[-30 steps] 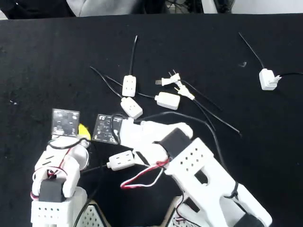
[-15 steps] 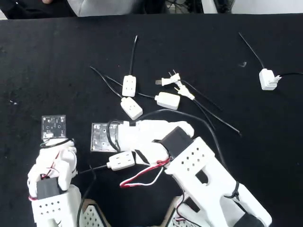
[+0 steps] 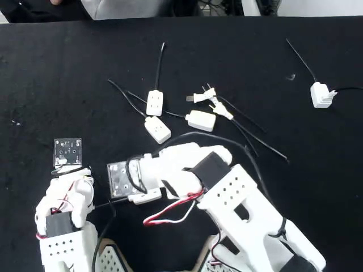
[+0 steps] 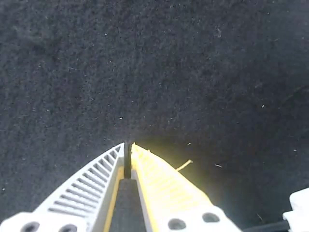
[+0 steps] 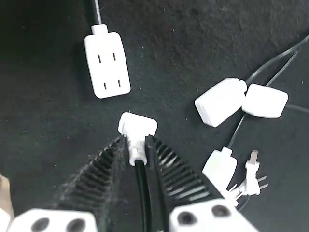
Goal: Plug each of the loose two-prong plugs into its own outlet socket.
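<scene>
My right gripper (image 5: 136,141) is shut on a white two-prong plug (image 5: 137,126), its black cord running back between the fingers. A white outlet socket (image 5: 107,67) lies face up just beyond the plug, apart from it. From above, the right gripper (image 3: 135,187) hangs over that socket (image 3: 146,196) near the table's front. My left gripper (image 4: 128,146) is shut on nothing above bare black cloth, at the front left (image 3: 69,168). Two loose plugs (image 3: 204,96) (image 3: 220,109) lie mid-table.
More white sockets (image 3: 155,103) (image 3: 157,129) (image 3: 200,120) lie in the middle with thin black cords crossing among them. A white block (image 3: 321,95) on a cord sits at the far right. The table (image 3: 51,73) is covered in black cloth.
The right gripper has swung toward the table's front and now overlaps the front socket. The left gripper drew back toward its base, and its yellow finger is hidden from above.
</scene>
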### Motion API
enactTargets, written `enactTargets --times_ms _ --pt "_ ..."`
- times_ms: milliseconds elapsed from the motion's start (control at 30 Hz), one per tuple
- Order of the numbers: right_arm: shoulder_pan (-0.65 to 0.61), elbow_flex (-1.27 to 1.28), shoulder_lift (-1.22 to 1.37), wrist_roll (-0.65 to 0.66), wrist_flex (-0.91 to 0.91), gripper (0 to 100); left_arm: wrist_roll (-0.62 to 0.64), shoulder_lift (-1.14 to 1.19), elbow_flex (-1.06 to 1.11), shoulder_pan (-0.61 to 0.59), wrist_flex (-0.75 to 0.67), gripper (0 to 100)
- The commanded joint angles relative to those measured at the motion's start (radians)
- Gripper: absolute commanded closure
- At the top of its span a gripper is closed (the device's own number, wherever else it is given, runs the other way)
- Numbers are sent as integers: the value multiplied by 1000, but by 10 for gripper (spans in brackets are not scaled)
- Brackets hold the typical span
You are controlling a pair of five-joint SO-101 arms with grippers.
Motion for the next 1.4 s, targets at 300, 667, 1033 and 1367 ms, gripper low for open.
enactTargets --times_ms 300,667,1033,1367 --pt "-49 -108 237 83 -46 988 -8 -9 -2 5 -9 971" --pt "-87 -272 354 89 66 988 -8 -9 -2 5 -9 971" --pt "-123 -180 360 89 3 988 -8 -9 -2 5 -9 971" --pt "-123 -177 360 89 3 988 -8 -9 -2 5 -8 971"
